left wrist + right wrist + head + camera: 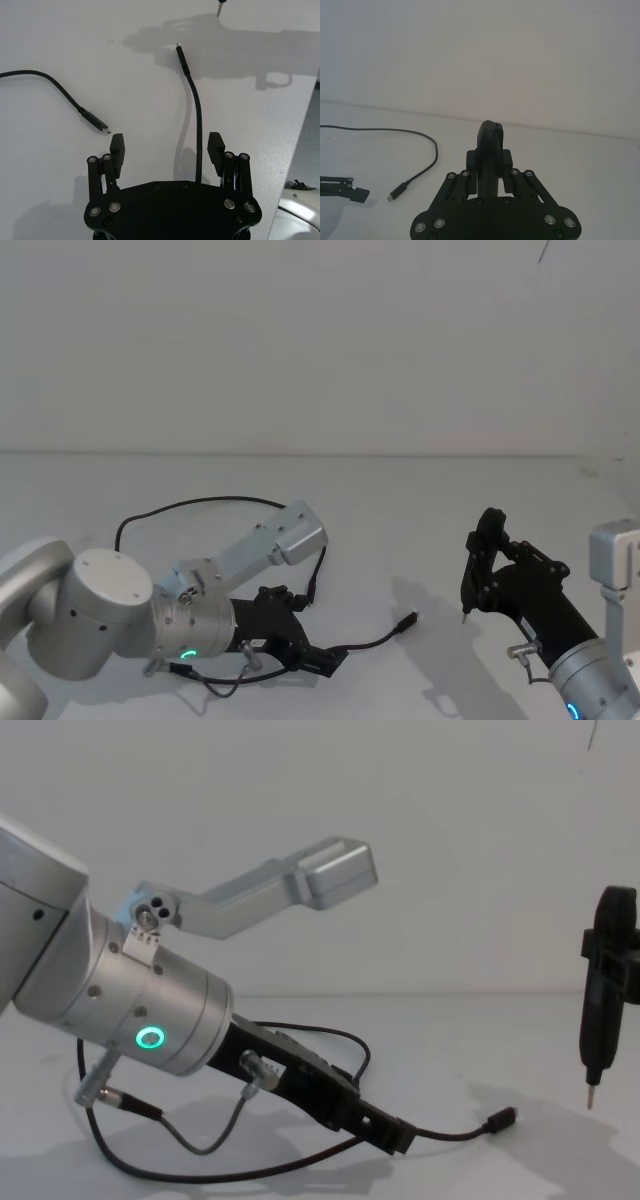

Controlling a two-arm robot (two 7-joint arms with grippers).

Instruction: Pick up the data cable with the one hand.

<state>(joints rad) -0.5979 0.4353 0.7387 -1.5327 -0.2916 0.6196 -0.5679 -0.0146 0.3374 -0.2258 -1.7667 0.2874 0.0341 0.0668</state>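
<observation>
**Jaws spread wide, cable between them**

My left gripper (166, 145) sits low over the white matte table (420, 510). Its two black angular fingers (117, 148) are spread wide and have hold of nothing. The cable (192, 90), thin, black and limp, runs between them and lies closer to one finger than the other. I cannot tell whether it touches that finger. One small flat plug (407, 621) lies on the table ahead of my fingertips, toward my right. The rest of the cable sweeps back in a broad loop behind my fat silver wrist, and the other plug (97, 123) lies beside the gripper. My right gripper (490, 162) is well apart on the right, clamped on a slim dark pen tool (600, 980). The tool's thin metal tip (589, 1098) points down at the table.
</observation>
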